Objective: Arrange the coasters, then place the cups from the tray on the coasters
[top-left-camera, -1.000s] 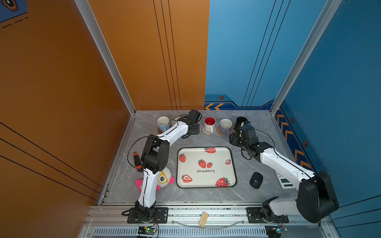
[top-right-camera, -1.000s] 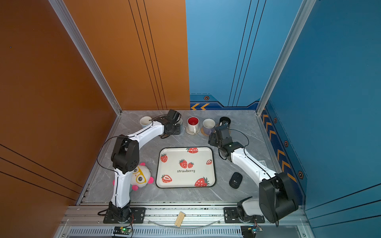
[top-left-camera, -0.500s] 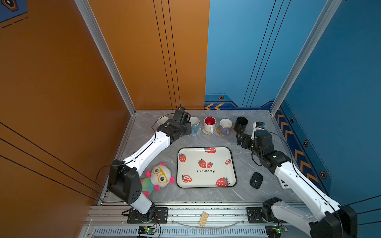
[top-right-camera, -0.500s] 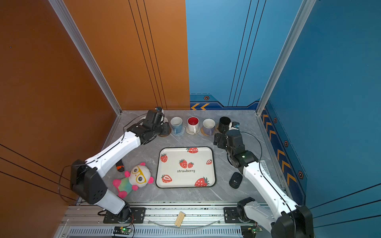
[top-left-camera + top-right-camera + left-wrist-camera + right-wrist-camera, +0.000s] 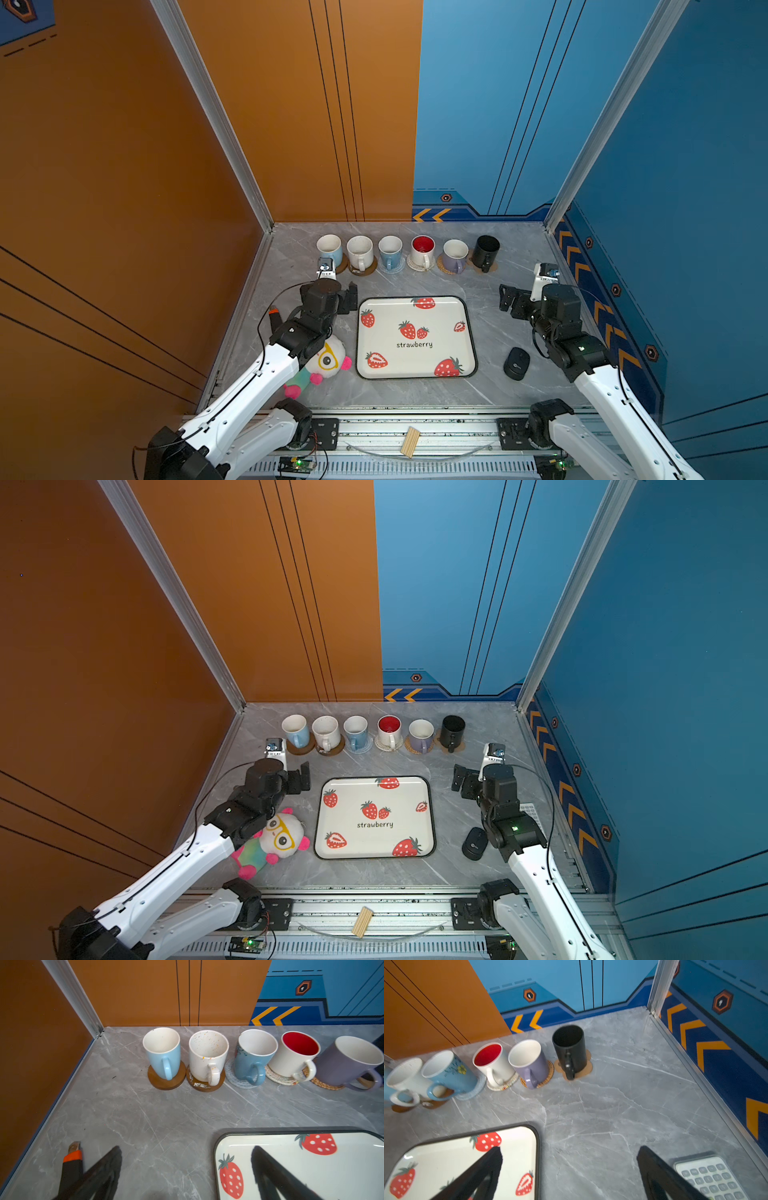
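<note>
Starting at the jaws: left gripper [image 5: 185,1167] spread wide with nothing between the fingers, hanging above the grey table [image 5: 166,1115] near the far left corner of the tray [image 5: 239,1142]. Same deal for the right gripper [image 5: 569,1159], gaping and holding nothing, off to the right of the tray's far right corner. Dark, blurry fingers in both wrist views.

Hard-to-see bits: only a sliver of the black cup [image 5: 571,1047] at the edge of the left wrist view, and only a scrap of the plain light blue cup [image 5: 163,1051] in the right wrist view. Paw-shaped coaster [image 5: 583,1070] mostly buried under the black cup. Plush toy [image 5: 328,361] half under the left arm, calculator [image 5: 710,1176] partly behind a right finger.

Six cups in one row running left to right along the back wall, well apart from the tray. All upright, mouths up, handles pointing forward toward the tray. Left to right:
- plain light blue cup on a brown disc [image 5: 166,1082]
- speckled cream cup [image 5: 207,1053] on a second brown disc [image 5: 204,1086]
- patterned blue cup [image 5: 252,1057] on a grey woven coaster [image 5: 230,1076]
- white cup with red inside [image 5: 295,1053] on a cream woven coaster [image 5: 276,1078]
- lavender cup [image 5: 349,1061] on a rattan coaster [image 5: 324,1084]
- black cup last

Tray flat mid-table, white with a dark rim and red strawberries, lettering reading left to right.

Also a utility knife [image 5: 71,1159] by the left fingers and a computer mouse [image 5: 516,363] right of the tray.
</note>
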Tool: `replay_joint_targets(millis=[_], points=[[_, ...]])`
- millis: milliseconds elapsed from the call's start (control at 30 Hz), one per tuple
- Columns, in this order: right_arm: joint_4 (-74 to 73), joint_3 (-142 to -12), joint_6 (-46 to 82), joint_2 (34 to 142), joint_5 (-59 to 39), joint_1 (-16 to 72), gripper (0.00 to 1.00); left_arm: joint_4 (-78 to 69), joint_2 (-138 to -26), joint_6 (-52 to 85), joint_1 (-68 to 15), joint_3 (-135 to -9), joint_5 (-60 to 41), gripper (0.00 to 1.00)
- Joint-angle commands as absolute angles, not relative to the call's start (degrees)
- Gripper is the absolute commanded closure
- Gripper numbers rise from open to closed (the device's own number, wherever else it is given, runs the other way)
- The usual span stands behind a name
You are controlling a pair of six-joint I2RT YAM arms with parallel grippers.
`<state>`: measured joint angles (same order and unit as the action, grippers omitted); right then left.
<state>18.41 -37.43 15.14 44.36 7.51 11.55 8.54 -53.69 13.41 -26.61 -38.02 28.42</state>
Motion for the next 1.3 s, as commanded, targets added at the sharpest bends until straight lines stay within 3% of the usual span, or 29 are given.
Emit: replay_joint_targets(millis=[0,167,433,733,967,1100,1200,1267], points=[[16.6,-34.4,11.0,44.2,8.8,10.8,0.0,0.3,-51.4,10.8,-25.7,-31.9,37.4,0.02],[7.8,-28.9,9.2,46.3,10.0,8.3,0.0,-13.2,-50.3,7.4,-22.9,-21.3,40.2,0.02],[-1.9,-24.0,8.8,49.7,6.5,0.7,0.0,-32.4,-52.3,1.6,-15.8,-13.4,34.6,0.02],[-24.1,-14.2,9.5,51.3,6.8,-1.7,0.0,-48.4,-72.8,-0.4,-9.5,-14.4,23.6,0.02],[-28.6,-13.8,8.9,56.9,7.3,-1.9,0.0,-55.0,-84.3,-7.1,-9.3,-18.5,16.5,0.02],[-32.0,-14.4,8.5,62.4,7.1,-1.9,0.0,-61.4,-85.4,-5.4,-7.2,-15.0,12.9,0.02],[-33.6,-15.9,7.9,65.9,7.1,-1.8,0.0,-72.9,-92.3,-6.4,-7.0,-13.5,12.0,0.02],[-36.6,-16.5,7.2,68.4,6.9,-1.8,0.0,-68.9,-90.2,-5.3,-6.7,-13.8,12.4,0.02]])
